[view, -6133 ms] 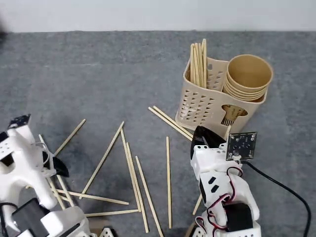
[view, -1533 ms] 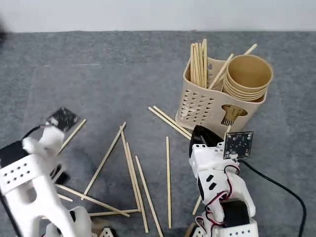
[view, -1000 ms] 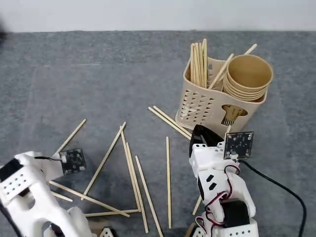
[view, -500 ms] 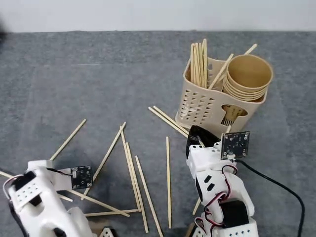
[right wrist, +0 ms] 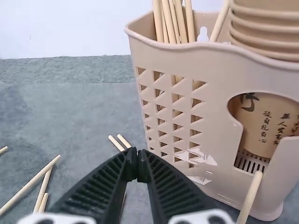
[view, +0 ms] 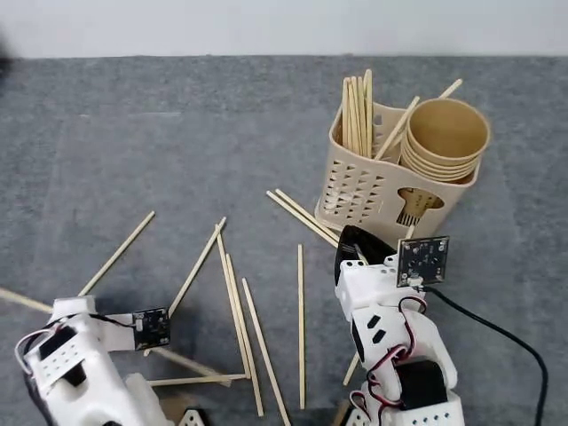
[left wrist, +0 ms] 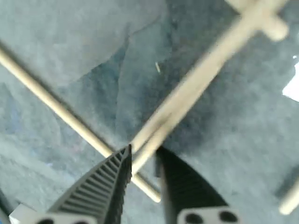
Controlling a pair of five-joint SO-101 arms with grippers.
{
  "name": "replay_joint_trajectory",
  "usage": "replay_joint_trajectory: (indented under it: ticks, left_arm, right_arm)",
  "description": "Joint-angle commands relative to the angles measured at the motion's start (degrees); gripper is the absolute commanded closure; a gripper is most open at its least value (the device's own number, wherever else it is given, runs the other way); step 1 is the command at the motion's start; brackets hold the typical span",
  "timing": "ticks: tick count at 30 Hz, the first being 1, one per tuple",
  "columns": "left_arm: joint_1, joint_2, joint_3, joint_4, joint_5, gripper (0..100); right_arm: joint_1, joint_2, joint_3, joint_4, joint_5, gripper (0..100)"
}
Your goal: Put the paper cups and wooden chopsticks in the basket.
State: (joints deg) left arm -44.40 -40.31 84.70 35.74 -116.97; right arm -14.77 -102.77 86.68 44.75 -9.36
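Observation:
The beige basket (view: 359,191) stands at the back right with stacked paper cups (view: 446,133) and several chopsticks (view: 358,111) in it. More wooden chopsticks (view: 235,311) lie scattered on the grey carpet. My left arm (view: 71,359) is low at the near left corner. In the left wrist view my left gripper (left wrist: 144,154) is closing on a chopstick (left wrist: 201,79) that passes between its tips, above another chopstick (left wrist: 56,105) lying on the carpet. My right gripper (view: 359,244) sits just in front of the basket (right wrist: 196,107), shut with nothing in it (right wrist: 137,164).
A pair of chopsticks (view: 306,220) lies right in front of the basket, and one (right wrist: 250,198) leans at its base. A black cable (view: 506,333) runs off to the right of the right arm. Open carpet stretches across the back left.
The left arm has turned in the near left corner, and the long chopstick under it has shifted. One more chopstick leans across the cups in the basket. The right arm edged slightly left.

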Motion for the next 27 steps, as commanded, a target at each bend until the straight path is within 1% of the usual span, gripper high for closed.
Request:
replay_joint_trajectory:
  ticks: [1, 6, 8, 10, 12, 13, 16, 18, 20, 22, 27]
  left_arm:
    - [0.62, 0.26, 1.45, -0.88, -0.44, 99]
    - [0.62, -0.09, 1.27, -0.88, -0.26, 99]
    - [0.62, -2.11, 1.36, -0.53, 0.0, 99]
    - [0.88, -5.63, 1.1, 1.85, 2.37, 99]
    - [2.81, -10.55, -0.57, 6.51, 6.15, 99]
    - [3.69, -13.54, -1.98, 10.2, 8.53, 99]
    - [7.03, -22.95, -8.13, 24.7, 13.63, 99]
    - [9.41, -29.1, -12.7, 34.81, 15.38, 99]
    - [12.22, -34.99, -15.87, 42.55, 16.79, 99]
    - [15.3, -40.53, -17.63, 46.77, 20.31, 99]
    - [24.0, -49.41, -16.57, 48.0, 32.44, 99]
  right_arm:
    - [-0.13, -0.48, -0.26, -1.54, -0.44, 98.7]
    - [-0.04, -0.48, -0.35, -1.54, -0.35, 98.7]
    - [-0.04, -0.48, -0.35, -1.54, -0.35, 98.7]
    - [-0.04, -0.48, -0.35, -1.54, -0.35, 98.7]
    - [-0.04, -0.48, -0.44, -1.54, -0.35, 98.7]
    - [-0.04, -0.48, -0.44, -1.54, -0.35, 98.7]
    - [-0.04, -0.48, -0.53, -1.54, -0.26, 98.7]
    - [-0.04, -0.48, -0.53, -1.54, -0.26, 98.7]
    - [-0.04, -0.48, -0.53, -1.54, -0.26, 98.7]
    - [-0.04, -0.48, -0.53, -1.54, -0.35, 98.7]
    - [-0.04, -0.48, -0.62, -1.45, -0.35, 98.7]
